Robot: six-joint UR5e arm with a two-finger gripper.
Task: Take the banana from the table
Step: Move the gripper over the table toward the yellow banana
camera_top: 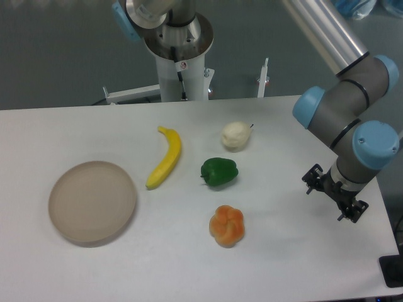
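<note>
The banana is bright yellow and curved. It lies flat on the white table, left of centre, with its stem tip pointing to the back. My gripper hangs over the table's right side, far to the right of the banana and touching nothing. Its black body and fingers show under the grey and blue wrist. Its fingers are spread apart, so it is open.
A round tan plate sits left of the banana. A green pepper, a pale pear-like fruit and an orange lobed fruit lie between the banana and my gripper. The robot base stands at the back edge.
</note>
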